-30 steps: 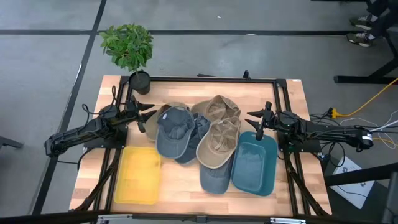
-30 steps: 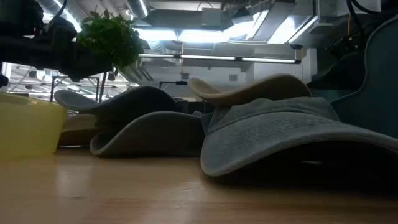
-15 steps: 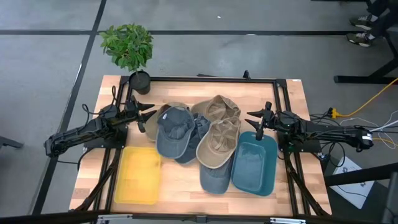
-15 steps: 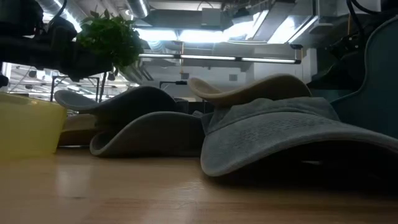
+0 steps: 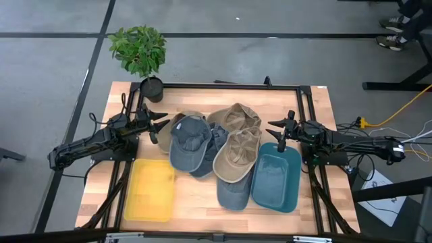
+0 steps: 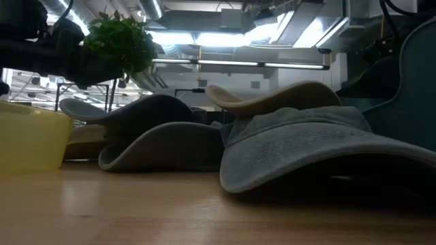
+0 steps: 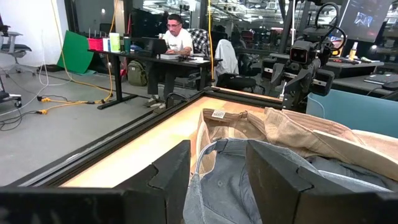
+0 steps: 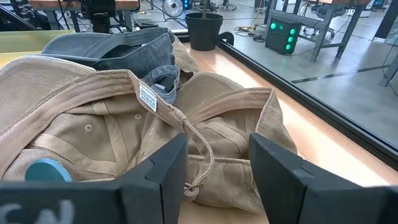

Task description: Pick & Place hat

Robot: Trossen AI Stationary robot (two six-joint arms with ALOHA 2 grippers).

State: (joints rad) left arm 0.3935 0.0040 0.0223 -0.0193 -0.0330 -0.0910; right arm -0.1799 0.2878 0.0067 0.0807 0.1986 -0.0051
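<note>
The left end effector point(image 5: 160, 124) stood at the left edge of the hat pile, fingers partly open and holding nothing; in its wrist view a grey-blue hat point(image 7: 261, 180) lay directly ahead between the fingers. The right end effector point(image 5: 278, 132) was likewise open and empty, poised at the pile's right edge just above the far end of the teal bin point(image 5: 277, 177), with a tan hat point(image 8: 124, 130) lying inside-up before it.

All hats point(image 5: 212, 152) remained heaped at the middle of the table point(image 5: 202, 202) (overlapping, several upturned, the exact count hard to fix). A grey one point(image 5: 187, 142) lay on the left, tan ones at centre and far side, and another grey one point(image 5: 234, 192) at the near side, touching the teal bin.

The yellow bin point(image 5: 150, 191) and the teal bin both appeared to hold nothing. A potted plant point(image 5: 142, 54) stood at the far left corner.

Assessment: no hat placed, none grasped. The task appeared to stand at its very beginning, with every pick and placement outstanding.
</note>
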